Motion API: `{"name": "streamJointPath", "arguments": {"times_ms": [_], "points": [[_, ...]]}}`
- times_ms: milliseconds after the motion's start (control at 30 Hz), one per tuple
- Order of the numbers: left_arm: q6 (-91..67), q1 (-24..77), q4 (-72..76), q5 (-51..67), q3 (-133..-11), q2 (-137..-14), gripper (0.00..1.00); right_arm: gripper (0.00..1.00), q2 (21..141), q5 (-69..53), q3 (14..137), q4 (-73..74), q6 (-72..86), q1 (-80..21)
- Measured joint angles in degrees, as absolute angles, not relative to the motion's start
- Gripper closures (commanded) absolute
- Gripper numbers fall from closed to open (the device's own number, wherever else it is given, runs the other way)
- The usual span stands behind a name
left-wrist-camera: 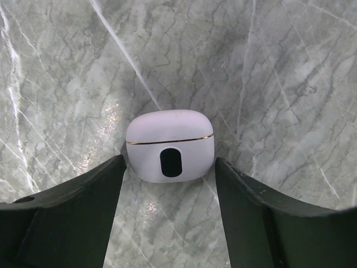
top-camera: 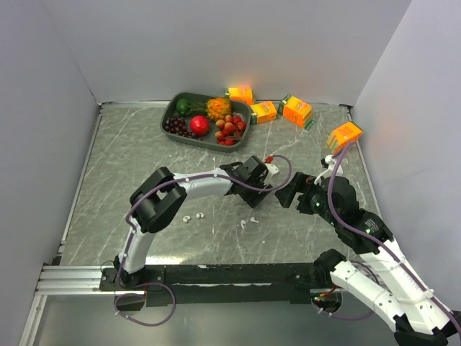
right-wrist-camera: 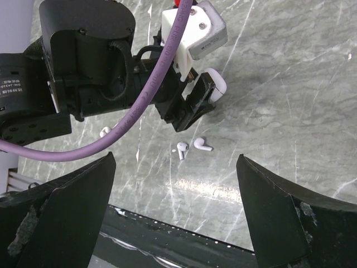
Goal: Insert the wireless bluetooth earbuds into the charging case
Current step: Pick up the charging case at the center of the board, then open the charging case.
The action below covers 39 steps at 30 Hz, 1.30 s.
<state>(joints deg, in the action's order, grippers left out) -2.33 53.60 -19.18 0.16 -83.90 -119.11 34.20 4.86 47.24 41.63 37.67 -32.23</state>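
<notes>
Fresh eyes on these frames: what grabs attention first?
The closed white charging case fills the left wrist view, flanked tightly by the left arm's jaws; whether they actually grip it is unclear. Next comes the colour at the far side: a dark tray of bright fruit and four orange cartons. Two stemmed earbuds lie loose nearer the arms.

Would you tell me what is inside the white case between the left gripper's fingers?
Nothing inside shows: the case is shut, its lid seam closed, hiding the interior. Two stemmed earbuds lie outside on the table.
</notes>
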Motion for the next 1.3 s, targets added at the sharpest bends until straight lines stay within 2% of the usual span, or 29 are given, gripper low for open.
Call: {"name": "streamJointPath", "arguments": {"times_ms": [133, 233, 333, 367, 433, 533, 567, 767, 933, 1133, 1300], "points": [[-2.63, 53.6, -18.87, 0.36, -83.9, -119.11, 0.28, 0.03, 34.2, 4.86, 47.24, 41.63, 37.67, -32.23], [-2.79, 53.6, -18.44, 0.97, -83.9, -119.13, 0.33, 0.03, 34.2, 4.86, 47.24, 41.63, 37.67, -32.23], [-2.81, 53.6, -18.06, 1.58, -83.9, -119.24, 0.5, 0.03, 34.2, 4.86, 47.24, 41.63, 37.67, -32.23], [-2.9, 53.6, -17.93, 1.72, -83.9, -119.26, 0.59, 0.03, 34.2, 4.86, 47.24, 41.63, 37.65, -32.23], [-2.9, 53.6, -17.8, 2.0, -83.9, -119.26, 0.67, 0.03, 34.2, 4.89, 47.24, 41.63, 37.67, -32.23], [-3.2, 53.6, -17.3, 2.15, -83.66, -119.26, 0.85, 0.03, 34.2, 4.91, 47.24, 41.65, 37.67, -32.23], [-3.25, 53.6, -17.02, 2.11, -83.46, -119.2, 0.97, 0.03, 34.2, 4.91, 47.24, 41.65, 37.67, -32.23], [-5.08, 53.74, -14.0, 0.43, -73.43, -111.77, 0.99, 0.03, 34.22, 4.93, 47.24, 41.67, 37.65, -32.23], [-8.49, 53.71, -8.4, -0.19, -57.28, -93.67, 0.99, 0.03, 35.03, 3.25, 47.24, 40.71, 37.12, -32.23], [-9.47, 54.87, 13.58, 9.19, -37.78, -72.99, 0.99, 0.0, 41.08, -5.78, 47.88, 36.84, 33.17, -32.25], [-8.6, 58.52, 23.22, 9.32, -25.39, -65.93, 0.99, 0.0, 46.72, -11.92, 47.99, 35.16, 30.44, -32.93]]}}
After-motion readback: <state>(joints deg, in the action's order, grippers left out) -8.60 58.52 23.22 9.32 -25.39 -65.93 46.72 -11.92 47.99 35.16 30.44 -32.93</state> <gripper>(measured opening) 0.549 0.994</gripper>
